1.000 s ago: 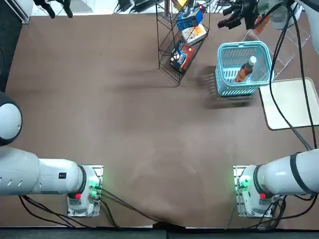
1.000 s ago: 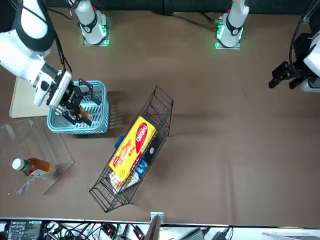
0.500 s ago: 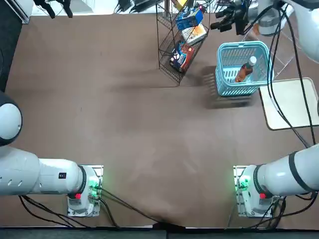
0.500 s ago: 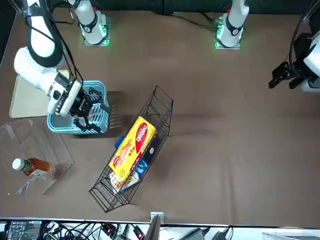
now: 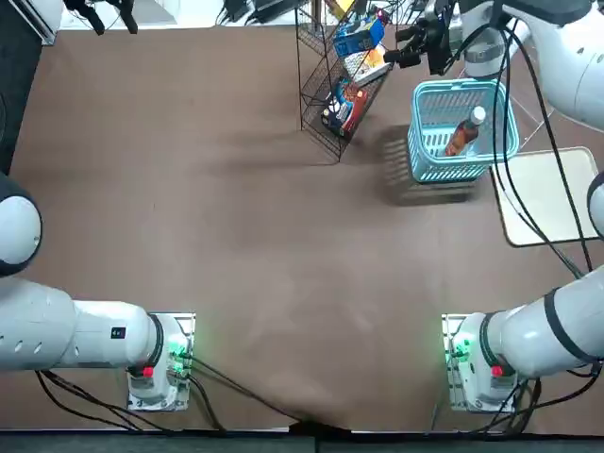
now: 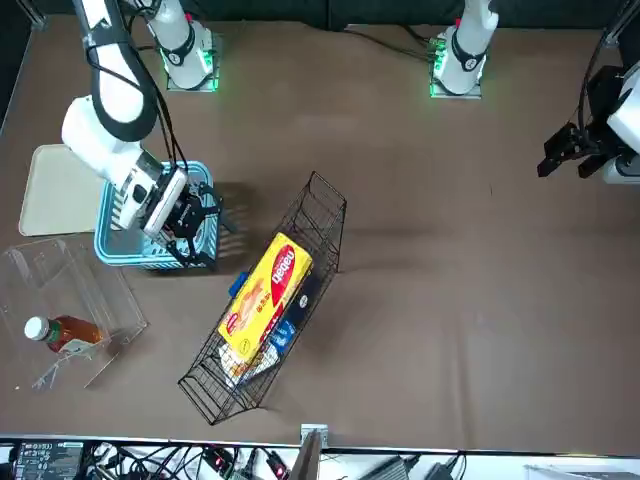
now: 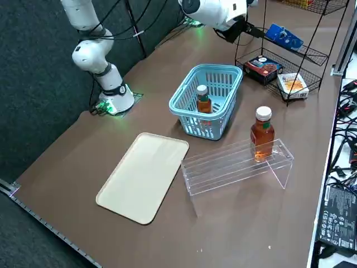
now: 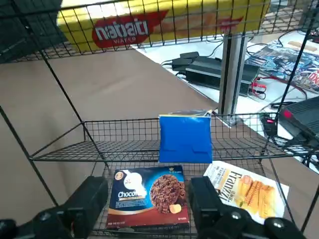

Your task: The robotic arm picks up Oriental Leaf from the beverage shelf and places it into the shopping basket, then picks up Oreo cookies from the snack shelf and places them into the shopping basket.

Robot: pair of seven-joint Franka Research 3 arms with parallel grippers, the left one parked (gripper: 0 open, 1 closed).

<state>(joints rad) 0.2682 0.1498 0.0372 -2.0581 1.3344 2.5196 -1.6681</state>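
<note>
The right gripper point(image 8: 147, 206), its fingers wide apart and holding nothing, faces the black wire rack point(image 8: 127, 142); the blue Oreo pack point(image 8: 185, 139) sits ahead on the middle shelf, with room either side. The wrist and front views read "nabati" on the yellow pack point(image 8: 149, 27). The tea bottle point(image 7: 203, 100) stands in the basket point(image 7: 207, 120) behind the claw, which has moved rackward.

Occlusion, right wrist view: right gripper point(image 8: 147, 211) cropped at frame edge.
You see the blue snack pack point(image 8: 185, 138) without legible marks; in the front view, the yellow pack point(image 6: 267, 298) apparently hides most of it.
</note>
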